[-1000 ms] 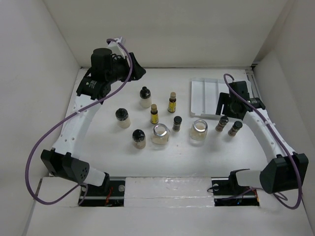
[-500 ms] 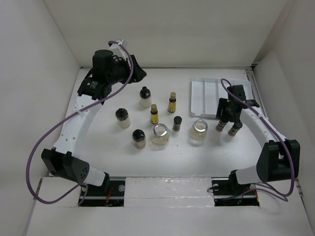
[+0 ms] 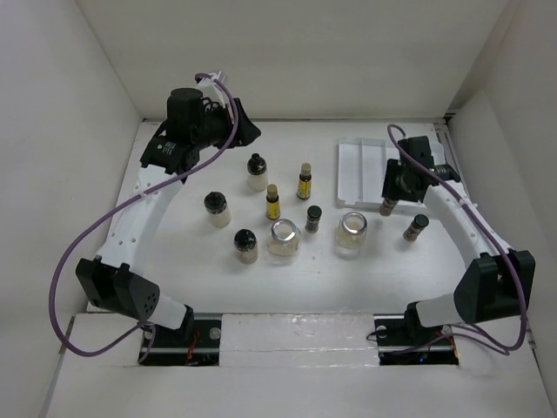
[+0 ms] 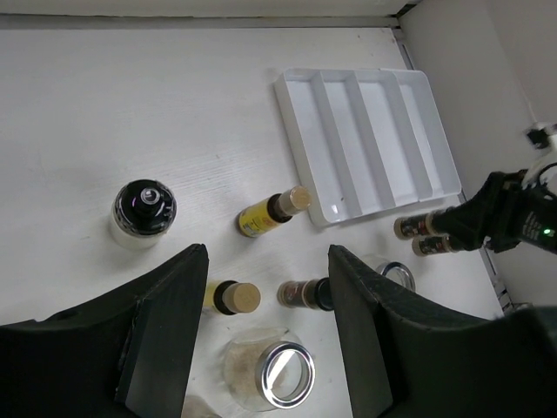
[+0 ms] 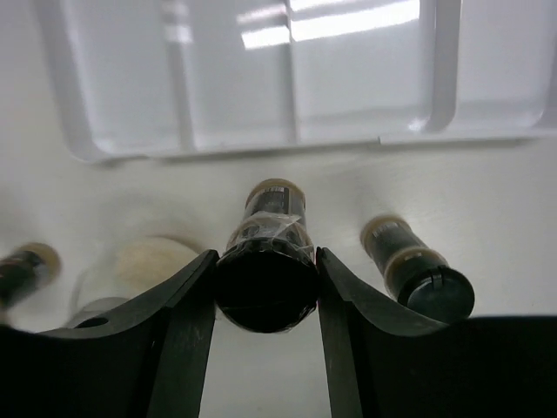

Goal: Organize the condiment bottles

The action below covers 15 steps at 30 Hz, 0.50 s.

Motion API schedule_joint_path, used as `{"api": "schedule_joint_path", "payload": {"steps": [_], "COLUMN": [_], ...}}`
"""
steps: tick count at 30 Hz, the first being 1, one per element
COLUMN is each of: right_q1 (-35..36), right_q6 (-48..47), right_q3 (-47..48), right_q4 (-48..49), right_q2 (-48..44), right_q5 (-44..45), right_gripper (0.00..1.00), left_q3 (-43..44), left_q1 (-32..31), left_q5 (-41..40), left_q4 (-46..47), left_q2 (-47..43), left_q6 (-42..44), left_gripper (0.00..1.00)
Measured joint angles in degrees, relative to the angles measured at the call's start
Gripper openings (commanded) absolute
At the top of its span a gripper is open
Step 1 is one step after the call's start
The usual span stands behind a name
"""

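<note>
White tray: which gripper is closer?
Right. The right gripper sits at the tray near edge, shut on a dark jar; the left gripper is far off to its left.

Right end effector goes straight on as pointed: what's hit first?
Probably the table: the spice jar in the right end effector would touch down just short of the white tray; depth unclear.

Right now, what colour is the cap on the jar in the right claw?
Black; the spice jar shows it best in the right wrist view.

Right arm's fingers [image 3: 391, 193] around a dark spice jar [image 3: 386, 206] beside the white tray [image 3: 359, 165].
</note>
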Motion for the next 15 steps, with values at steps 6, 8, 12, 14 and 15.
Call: {"api": "schedule_joint_path", "payload": {"steps": [6, 8, 12, 14, 15], "right_q1": [3.2, 3.7, 3.8, 3.8, 3.8], "right_q6": [0.0, -0.1, -0.2, -0.5, -0.8], "right_q3": [17.1, 22.1, 30.8, 34.4, 36.7], "right_q4": [0.9, 2.1, 6.8, 8.1, 8.1], "right_q2": [1.7, 4.6, 16.0, 23.0, 26.7], "right_q5": [-0.3, -0.7, -1.3, -2.3, -2.6], "right_gripper": [0.27, 0.27, 0.27, 0.27, 0.27], "left_q3": [0.2, 0.6, 0.4, 0.0, -0.3], "left_q1": [0.0, 0.0, 0.0, 0.0, 0.0], "left_q5": [0.2, 0.2, 0.8, 0.9, 0.9], "left_q4": [-0.1, -0.2, 0.3, 0.4, 0.3], "left_q2": [0.7, 1.2, 1.5, 1.5, 1.5], "left_q6": [0.0, 0.0, -0.5, -0.7, -0.7], "left_gripper": [0.50, 0.50, 0.49, 0.49, 0.49]}}
